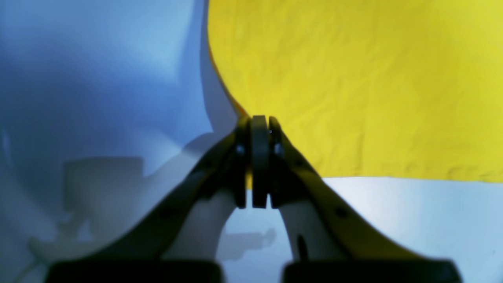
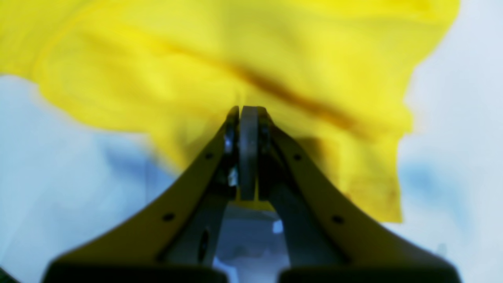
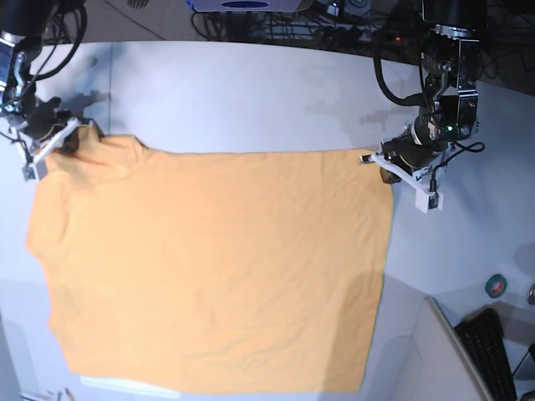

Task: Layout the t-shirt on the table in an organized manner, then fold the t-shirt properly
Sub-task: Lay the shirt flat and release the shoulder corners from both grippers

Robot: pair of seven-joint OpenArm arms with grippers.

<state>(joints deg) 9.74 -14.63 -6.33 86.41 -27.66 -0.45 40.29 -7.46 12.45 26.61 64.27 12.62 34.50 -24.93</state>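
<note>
Orange-yellow cotton covers most of the table [image 3: 251, 92]: the t-shirt [image 3: 217, 267] lies spread nearly flat with its plain side up, reaching from the left edge of the tabletop toward the near edge, while the far part and the right part of the white surface stay bare. One far corner of the cloth is pinched by the left gripper [image 3: 369, 158], which stands toward the right edge of the table; in the left wrist view its fingers are pressed together on the edge of the fabric [image 1: 260, 118], with the yellow sheet stretching away smooth beyond them. The other far corner, close to the far left corner of the tabletop, is pinched by the right gripper [image 3: 69, 134]. In the right wrist view this gripper [image 2: 248, 112] is also closed tight on the cloth, and here the fabric [image 2: 235, 59] looks bunched and blurred.
</note>
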